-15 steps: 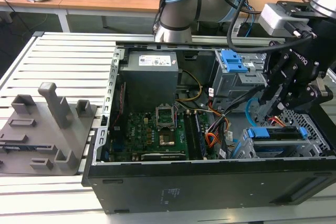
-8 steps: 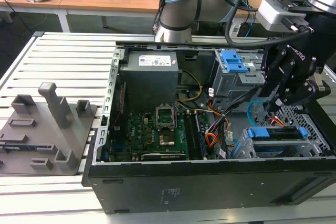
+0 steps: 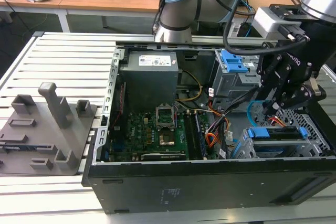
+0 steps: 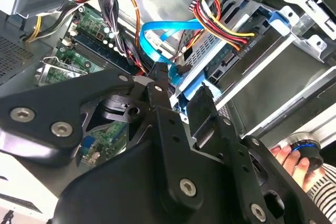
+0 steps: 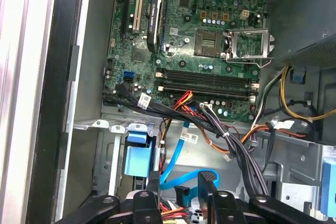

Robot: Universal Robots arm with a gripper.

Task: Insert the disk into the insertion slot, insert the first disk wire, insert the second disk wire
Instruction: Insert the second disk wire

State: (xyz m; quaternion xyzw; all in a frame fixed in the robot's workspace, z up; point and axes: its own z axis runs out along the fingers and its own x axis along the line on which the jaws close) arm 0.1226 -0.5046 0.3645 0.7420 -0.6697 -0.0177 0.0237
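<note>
Gripper: black two-finger tool, right of the exterior view, lowered into the open computer case above the drive bay. In the second wrist view the fingers stand a little apart, with the light-blue cable's end between them; whether they actually pinch it I cannot tell.

Disk: already seated in the insertion slot, lower right of the exterior view, blue carrier frame lying level, long axis running across the frame.

Second disk wire: flat light-blue cable, looping from upper centre of the second wrist view down to the fingertips.

First wire bundle: red, yellow and black leads, plug already at the drive's rear edge.

Key relation: the drive's connector edge lies just beyond the fingertips, with the cable end between tool and drive.

Bystander: a hand, lower right of the second wrist view, outside the case.
</note>
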